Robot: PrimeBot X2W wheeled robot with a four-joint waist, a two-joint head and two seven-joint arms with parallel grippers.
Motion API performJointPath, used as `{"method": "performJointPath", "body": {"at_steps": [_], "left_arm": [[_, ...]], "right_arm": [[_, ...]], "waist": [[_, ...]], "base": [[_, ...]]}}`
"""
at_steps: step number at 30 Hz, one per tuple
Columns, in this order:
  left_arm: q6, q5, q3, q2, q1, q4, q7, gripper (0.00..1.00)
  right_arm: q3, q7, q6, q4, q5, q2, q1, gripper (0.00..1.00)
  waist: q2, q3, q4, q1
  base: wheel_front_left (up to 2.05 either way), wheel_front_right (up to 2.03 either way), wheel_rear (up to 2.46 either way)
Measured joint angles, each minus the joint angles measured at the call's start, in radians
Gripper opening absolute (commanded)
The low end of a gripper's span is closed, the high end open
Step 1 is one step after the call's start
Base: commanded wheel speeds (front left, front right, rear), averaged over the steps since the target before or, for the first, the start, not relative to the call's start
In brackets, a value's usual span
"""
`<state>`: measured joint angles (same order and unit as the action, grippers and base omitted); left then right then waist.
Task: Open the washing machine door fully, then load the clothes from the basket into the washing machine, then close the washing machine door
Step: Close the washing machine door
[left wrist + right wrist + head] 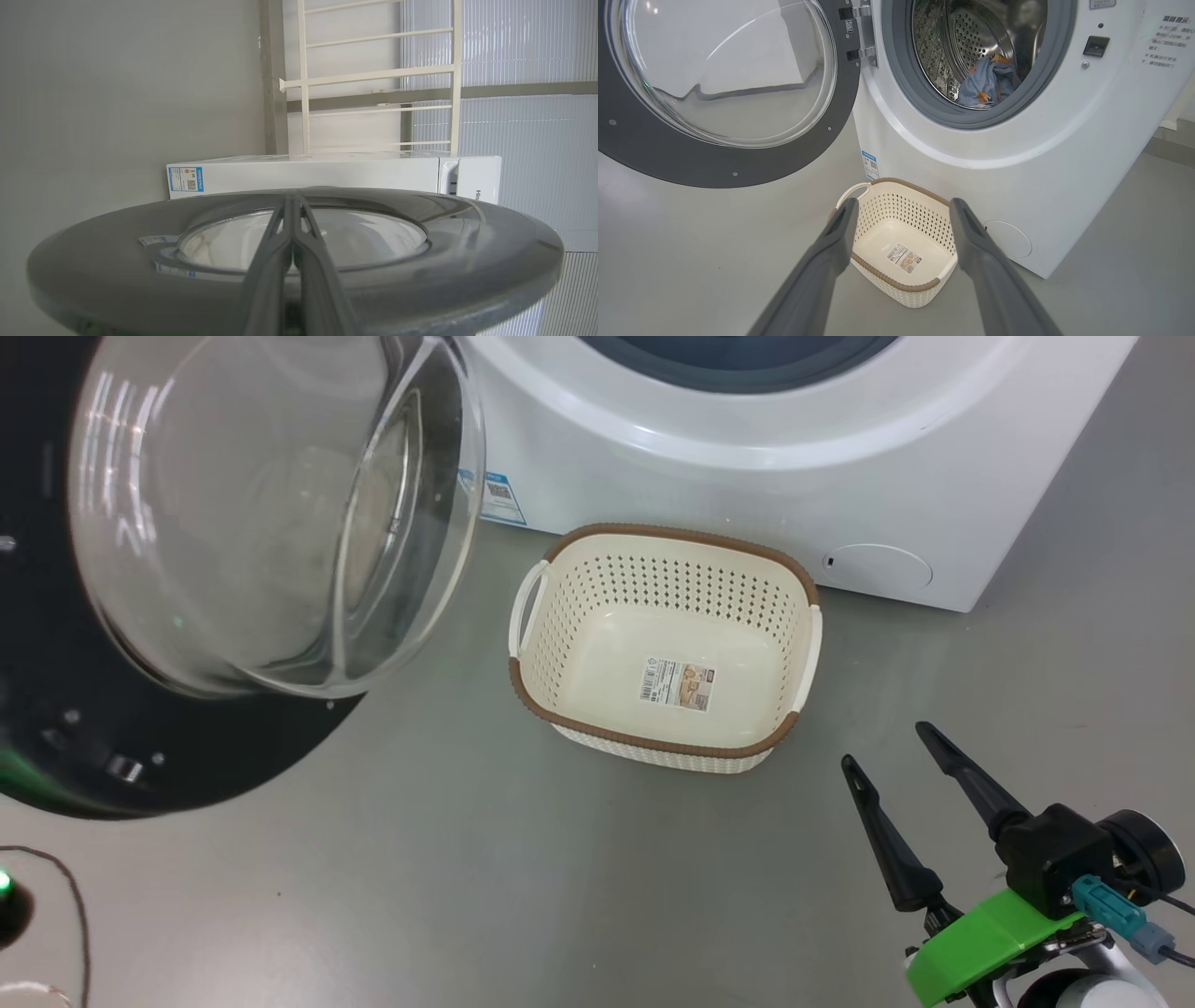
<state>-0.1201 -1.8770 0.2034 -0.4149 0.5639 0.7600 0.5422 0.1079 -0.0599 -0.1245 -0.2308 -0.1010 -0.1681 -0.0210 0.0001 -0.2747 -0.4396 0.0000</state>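
Head view: basket (672,583) empty at centre before the machine (747,457); right gripper (885,744) gapes wide, lower right. Left wrist view: left gripper (292,198), pinched shut, lies along the door (93,261), likely to push it closed. Right wrist view: clothes (987,81) lie in the drum (971,32), upper right.

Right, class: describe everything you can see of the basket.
The basket is a small cream plastic rectangle with perforated walls, a brown woven-look rim and two white side handles. It stands upright and empty on the grey floor, just before the washing machine; a label sticks to its bottom. Nothing grips it.
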Motion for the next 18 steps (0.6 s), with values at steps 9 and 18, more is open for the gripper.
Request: {"method": "performJointPath", "body": {"at_steps": [9,18], "left_arm": [[0.000,-0.002,0.006,0.056,-0.094,-0.144,0.107,0.00],[0.000,0.001,0.020,0.123,-0.212,-0.323,0.197,0.00]], "right_arm": [[-0.023,0.019,0.000,0.003,0.000,0.016,0.000,1.00],[-0.032,0.054,0.000,0.018,0.000,0.042,0.000,1.00]], "waist": [[0.0000,0.000,0.000,0.0000],[0.0000,0.014,0.020,0.0000]], "base": [[0.00,0.00,0.00],[0.00,0.00,0.00]]}}
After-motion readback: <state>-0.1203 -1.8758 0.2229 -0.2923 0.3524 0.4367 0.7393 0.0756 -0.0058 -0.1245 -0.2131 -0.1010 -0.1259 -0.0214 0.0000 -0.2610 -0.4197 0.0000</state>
